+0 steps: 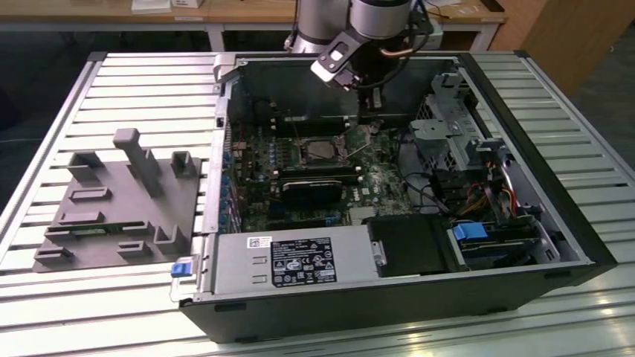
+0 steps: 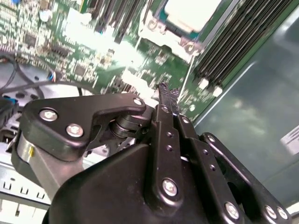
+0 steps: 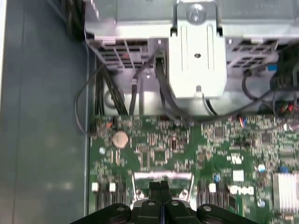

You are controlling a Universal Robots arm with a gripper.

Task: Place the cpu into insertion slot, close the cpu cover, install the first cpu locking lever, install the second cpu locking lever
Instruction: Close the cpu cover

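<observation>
Right, widest first: the slatted metal desk (image 1: 119, 74) carries the computer case (image 1: 555, 223), which lies on its side with the open face up, and I reckon that is so my arm (image 1: 377, 15) can come straight down onto the board. The grey parts tray (image 1: 119, 201) sits on the exterior view's left, just beside the case and within easy reach. Inside is the green circuit board (image 1: 382, 182), and near its middle the socket (image 1: 297, 152) sits between the long memory slots. The chip (image 1: 320, 151) lies flat in the socket, dull silver top up, and glares bright in the second wrist view (image 2: 191, 11). The cover (image 2: 163, 35) looks folded down around it, metal frame flat on the board. I can't make out the locking levers well enough to call them. Now the jaws: clenched tight on each other, the fingertips (image 3: 155, 186) pressed together with nothing between them. My guess is they are held as one slim point for nudging small metalwork rather than for carrying. They hang low over the board just off the socket's edge, on the exterior view's right and toward the back of the case. So the chip sits close beside the tips, not under them.
</observation>
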